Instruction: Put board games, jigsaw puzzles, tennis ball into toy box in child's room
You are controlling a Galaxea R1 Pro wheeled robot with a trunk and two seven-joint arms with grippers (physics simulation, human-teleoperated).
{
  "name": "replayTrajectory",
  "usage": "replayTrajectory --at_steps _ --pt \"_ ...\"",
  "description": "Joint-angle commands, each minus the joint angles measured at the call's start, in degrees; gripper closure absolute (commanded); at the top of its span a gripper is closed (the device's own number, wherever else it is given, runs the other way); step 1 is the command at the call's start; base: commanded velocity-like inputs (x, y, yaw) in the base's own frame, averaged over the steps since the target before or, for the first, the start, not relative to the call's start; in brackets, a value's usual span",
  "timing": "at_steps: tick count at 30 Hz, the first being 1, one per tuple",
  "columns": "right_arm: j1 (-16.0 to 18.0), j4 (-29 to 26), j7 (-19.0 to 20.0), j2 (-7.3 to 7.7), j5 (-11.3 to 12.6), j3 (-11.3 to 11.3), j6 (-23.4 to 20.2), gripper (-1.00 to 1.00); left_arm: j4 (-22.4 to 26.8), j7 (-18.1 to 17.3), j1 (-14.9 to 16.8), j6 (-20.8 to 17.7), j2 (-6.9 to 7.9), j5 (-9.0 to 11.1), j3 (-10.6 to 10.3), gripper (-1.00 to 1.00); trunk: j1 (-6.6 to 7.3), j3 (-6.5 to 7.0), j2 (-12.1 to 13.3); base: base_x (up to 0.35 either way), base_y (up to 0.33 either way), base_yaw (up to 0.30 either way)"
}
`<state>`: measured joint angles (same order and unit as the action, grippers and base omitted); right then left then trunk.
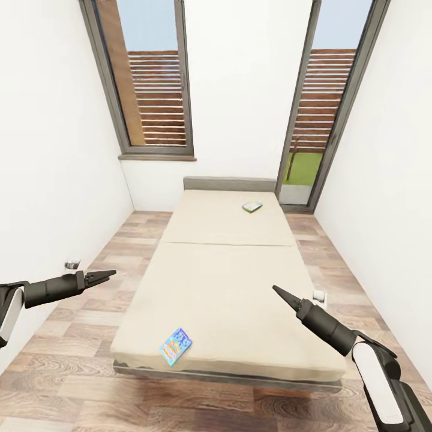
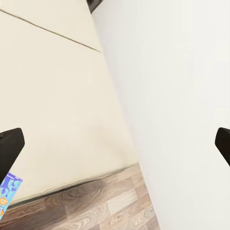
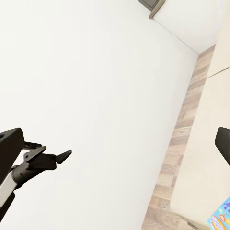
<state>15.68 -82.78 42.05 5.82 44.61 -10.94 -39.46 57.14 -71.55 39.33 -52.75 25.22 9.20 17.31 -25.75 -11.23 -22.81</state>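
Lying on the bed (image 1: pixel 228 282) are two board games: the blue board game (image 1: pixel 176 346) is resting flat near the foot edge, toward the bed's left corner as the head camera sees it, and the white-green board game (image 1: pixel 252 206) is sitting far up the mattress, near the grey headboard and toward the right edge. The two are well apart. The bed is standing on a wood-plank floor (image 1: pixel 90 384) between white walls, with two tall windows (image 1: pixel 150 78) behind it.

The left gripper (image 1: pixel 102 276) is hovering above the floor off the bed's left edge, its jaws wide open and holding nothing. The right gripper (image 1: pixel 283 296) is hanging over the bed's right edge, its jaws likewise wide open and empty.

In the left wrist view a corner of the blue board game (image 2: pixel 7 191) is showing at the mattress edge; in the right wrist view it (image 3: pixel 221 218) is peeking in too, with the left gripper (image 3: pixel 60 156) against the wall.
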Motion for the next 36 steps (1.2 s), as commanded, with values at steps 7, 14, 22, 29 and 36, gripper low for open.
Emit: replayTrajectory --at_steps 7,14,22,29,36 --pt "0.05 0.31 0.00 0.11 0.28 -0.05 -0.36 -1.00 -0.01 -0.13 0.05 -0.42 -0.04 0.19 -0.04 -1.00 -0.04 0.55 -0.11 0.000 0.000 0.000" --pt "0.05 0.42 -0.03 0.03 0.30 -0.05 -0.36 -1.00 -0.01 -0.12 0.05 -0.42 -0.06 0.20 -0.02 -1.00 -0.04 1.21 -0.11 0.000 0.000 0.000" --pt "0.05 0.50 -0.02 0.16 0.29 -0.05 -0.31 -1.00 -0.01 -0.02 0.05 -0.42 -0.05 0.18 -0.02 -1.00 -0.04 1.96 -0.11 0.000 0.000 0.000" --pt "0.05 0.51 0.19 0.34 0.31 -0.01 1.23 -1.00 -0.01 0.00 0.05 -0.42 -0.08 0.20 -0.07 -1.00 -0.04 2.61 -0.11 0.000 0.000 0.000" --pt "0.05 0.51 0.36 0.33 0.32 0.03 2.50 -1.00 -0.01 -0.02 0.05 -0.42 -0.08 0.20 -0.08 -1.00 -0.04 2.91 -0.11 0.000 0.000 0.000"
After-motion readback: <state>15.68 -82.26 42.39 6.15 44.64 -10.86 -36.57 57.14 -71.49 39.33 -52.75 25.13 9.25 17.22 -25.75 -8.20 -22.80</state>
